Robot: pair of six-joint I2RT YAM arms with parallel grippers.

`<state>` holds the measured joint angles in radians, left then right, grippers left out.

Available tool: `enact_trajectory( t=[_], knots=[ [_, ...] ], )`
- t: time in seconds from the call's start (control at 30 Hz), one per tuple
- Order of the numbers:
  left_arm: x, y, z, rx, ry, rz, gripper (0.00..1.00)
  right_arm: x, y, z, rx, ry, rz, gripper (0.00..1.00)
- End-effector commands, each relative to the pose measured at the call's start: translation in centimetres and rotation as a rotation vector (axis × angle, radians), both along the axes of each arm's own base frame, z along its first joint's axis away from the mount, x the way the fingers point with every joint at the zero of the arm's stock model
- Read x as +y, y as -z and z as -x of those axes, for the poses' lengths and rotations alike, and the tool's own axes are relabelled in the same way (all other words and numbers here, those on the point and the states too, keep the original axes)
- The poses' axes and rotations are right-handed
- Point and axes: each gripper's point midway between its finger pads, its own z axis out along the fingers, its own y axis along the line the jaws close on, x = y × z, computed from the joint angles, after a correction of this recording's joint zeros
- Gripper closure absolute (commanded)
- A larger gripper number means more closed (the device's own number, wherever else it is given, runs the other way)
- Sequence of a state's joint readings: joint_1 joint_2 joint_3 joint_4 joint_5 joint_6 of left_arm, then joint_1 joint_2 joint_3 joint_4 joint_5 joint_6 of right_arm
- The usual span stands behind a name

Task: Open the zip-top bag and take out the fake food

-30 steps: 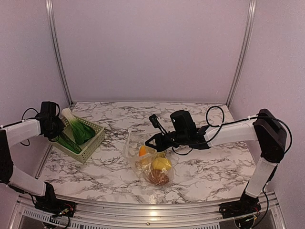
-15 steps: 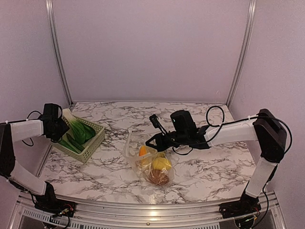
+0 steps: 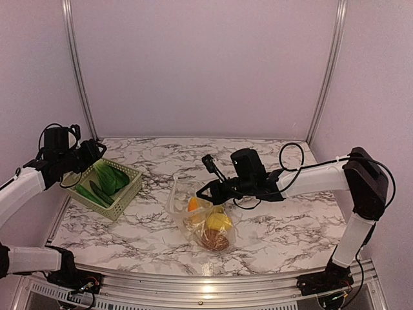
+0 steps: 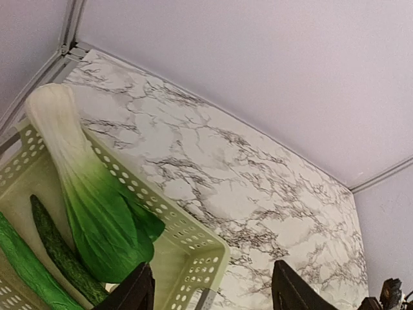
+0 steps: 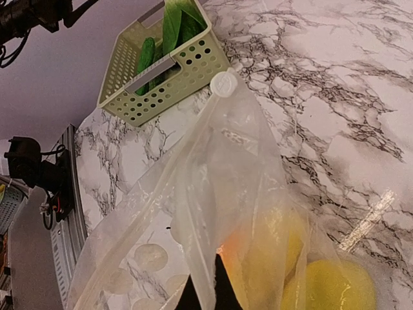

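Near the middle of the worktop (image 3: 277, 219) lies the zip-top bag (image 3: 193, 216), with the fake food (image 3: 218, 223) inside: yellow lemons, a brown lump, an orange piece. The right hand (image 3: 210, 194) is clenched on its upper edge. Over the green basket (image 3: 126, 194), which holds green vegetables (image 3: 108, 181), hangs the left hand (image 3: 95, 148), released, its fingers apart.

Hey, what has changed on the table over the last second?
The left gripper has risen off the green basket toward the back-right; it is open and empty. The vegetables lie in the basket. The right gripper stays pinched on the zip-top bag at its upper edge, and the bag, with the fake food inside, has not moved.
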<state>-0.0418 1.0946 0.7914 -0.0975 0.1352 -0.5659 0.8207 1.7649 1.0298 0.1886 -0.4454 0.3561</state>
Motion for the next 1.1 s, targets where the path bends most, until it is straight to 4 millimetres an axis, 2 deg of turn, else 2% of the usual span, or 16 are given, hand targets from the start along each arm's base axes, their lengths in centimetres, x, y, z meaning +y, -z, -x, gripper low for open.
enact_trajectory(
  t=[0.0, 0.1, 0.2, 0.43, 0.6, 0.9, 1.07],
  knots=[
    [-7.2, -2.0, 2.0, -0.078, 0.296, 0.054, 0.36, 0.8, -3.2, -0.4, -0.037, -0.009, -0.071, 1.00],
    [-11.9, -2.1, 3.6, -0.083, 0.440, 0.067, 0.36, 1.0, -3.3, -0.3, -0.035, -0.013, -0.074, 1.00],
    [-15.9, -1.7, 5.0, -0.077, 0.559, 0.090, 0.36, 1.1, -3.3, -0.2, -0.035, -0.013, -0.074, 1.00],
    [-23.0, 1.4, 7.7, -0.003, 0.735, 0.082, 0.36, 0.9, -3.2, -0.1, -0.035, -0.012, -0.070, 1.00],
    [-27.0, 4.2, 9.3, 0.066, 0.821, 0.045, 0.37, 0.7, -3.6, 0.0, -0.042, -0.008, -0.070, 1.00],
    [-32.8, 9.7, 11.3, 0.185, 0.939, -0.037, 0.36, 0.5, -3.4, 0.1, -0.041, -0.006, -0.070, 1.00],
    [-34.7, 12.0, 11.3, 0.240, 0.942, -0.036, 0.34, 0.5, -3.2, 0.2, -0.036, -0.007, -0.072, 1.00]
  ],
)
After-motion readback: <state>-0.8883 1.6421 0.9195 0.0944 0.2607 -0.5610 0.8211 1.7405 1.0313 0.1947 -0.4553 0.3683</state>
